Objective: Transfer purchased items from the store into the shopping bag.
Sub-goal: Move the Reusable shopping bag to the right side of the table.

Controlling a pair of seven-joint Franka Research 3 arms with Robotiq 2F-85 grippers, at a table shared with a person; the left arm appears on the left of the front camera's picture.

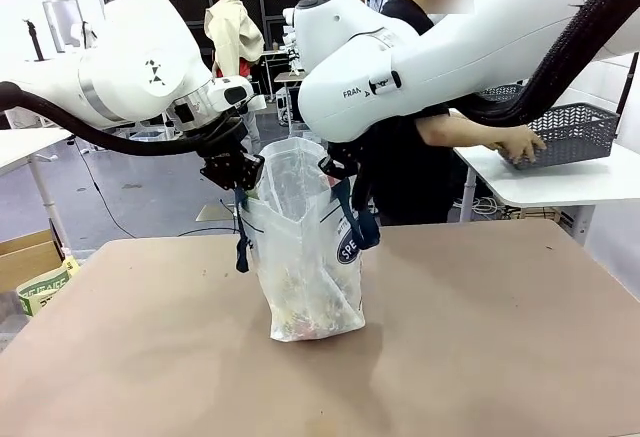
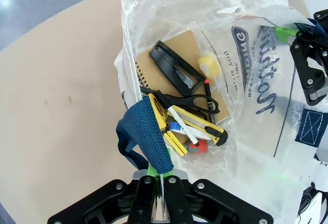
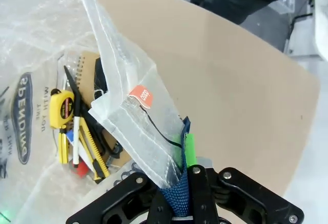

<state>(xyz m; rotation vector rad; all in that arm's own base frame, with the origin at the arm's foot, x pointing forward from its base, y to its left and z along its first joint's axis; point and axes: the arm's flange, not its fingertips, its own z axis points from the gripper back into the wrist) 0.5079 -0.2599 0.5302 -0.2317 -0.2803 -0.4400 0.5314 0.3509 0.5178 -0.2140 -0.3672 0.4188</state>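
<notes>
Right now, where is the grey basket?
In the front view, the grey basket sits far right on a white side table, with the person's hand against it.

Only stuff I can actually read is "SPE" in white on the shopping bag (image 1: 300, 257)'s navy oval logo (image 1: 347, 247), "PENDING" mirrored through the plastic, and "FRA" on the right arm (image 1: 400, 67).

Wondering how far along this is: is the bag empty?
No, the bag holds a notebook, scissors, a yellow cutter and more.
</notes>
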